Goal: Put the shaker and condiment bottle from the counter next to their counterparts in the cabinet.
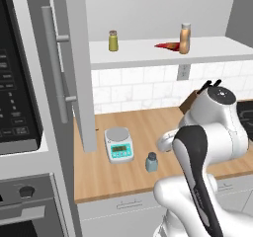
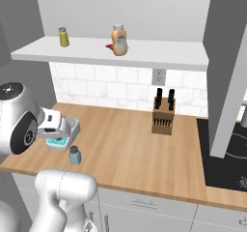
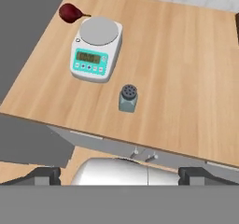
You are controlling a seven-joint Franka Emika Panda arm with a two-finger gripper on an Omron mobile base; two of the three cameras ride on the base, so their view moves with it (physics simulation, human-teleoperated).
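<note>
The shaker (image 3: pixel 128 98), a small blue-grey jar with a dark cap, stands upright on the wooden counter (image 3: pixel 186 78) near its front edge, also seen at shaker (image 1: pixel 151 162) and shaker (image 2: pixel 74 155). My gripper (image 3: pixel 122 177) hovers above the front edge, short of the shaker, open with nothing between its fingers. The orange condiment bottle (image 1: pixel 185 38) stands on the cabinet shelf (image 1: pixel 143 53) beside the red pointed bottle (image 1: pixel 168 45), which lies on its side. Further left on the shelf stands the olive-yellow jar (image 1: pixel 113 40).
A white kitchen scale (image 3: pixel 96 49) sits just left of and behind the shaker. A dark red fruit (image 3: pixel 70 13) lies left of the scale, by its back end. A knife block (image 2: pixel 163 112) stands by the tiled wall, a black cooktop (image 2: pixel 226 153) lies right. Open cabinet door (image 1: pixel 74 63) hangs at left.
</note>
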